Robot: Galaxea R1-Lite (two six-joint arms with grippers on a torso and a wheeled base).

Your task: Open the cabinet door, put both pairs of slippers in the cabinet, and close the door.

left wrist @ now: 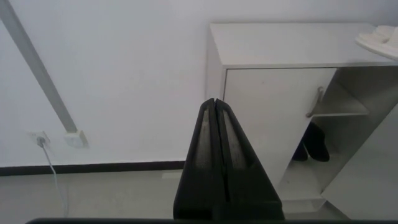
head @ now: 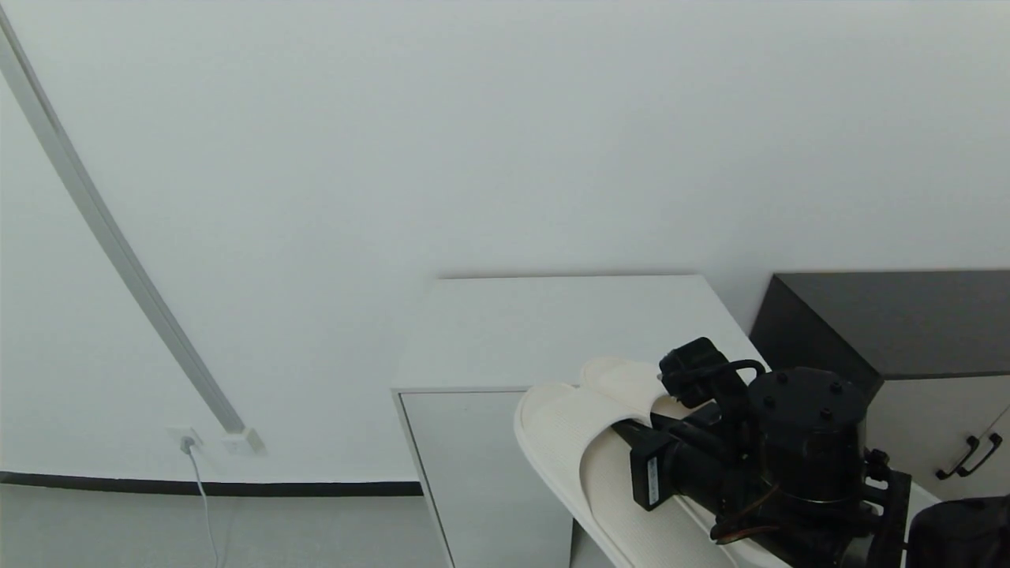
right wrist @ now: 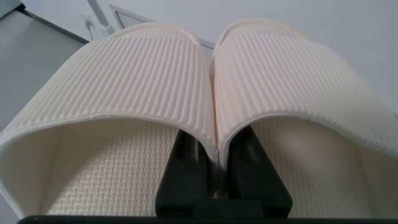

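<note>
Your right hand [right wrist: 219, 171] pinched the pair of slippers [right wrist: 140, 81] by their inner edges, toes pointing ahead, over the top of the open cabinet [left wrist: 280, 46]; your left hand [left wrist: 215, 124] hung pressed together, empty.

White wall [head: 552, 118], nothing fancy. Grey strip [head: 118, 246] slanting down it, ends beside socket [head: 183, 436]. White cable [head: 203, 497] plugged in, drooping to grey floor [head: 102, 528]. Black skirting [head: 237, 487] along bottom. Black-topped unit [head: 892, 323] at right, twin black handles [head: 961, 460].

We lose the heels of the slippers [head: 564, 446] behind the right arm [head: 797, 442], and the cabinet [head: 481, 465] runs off the head view's bottom edge.
</note>
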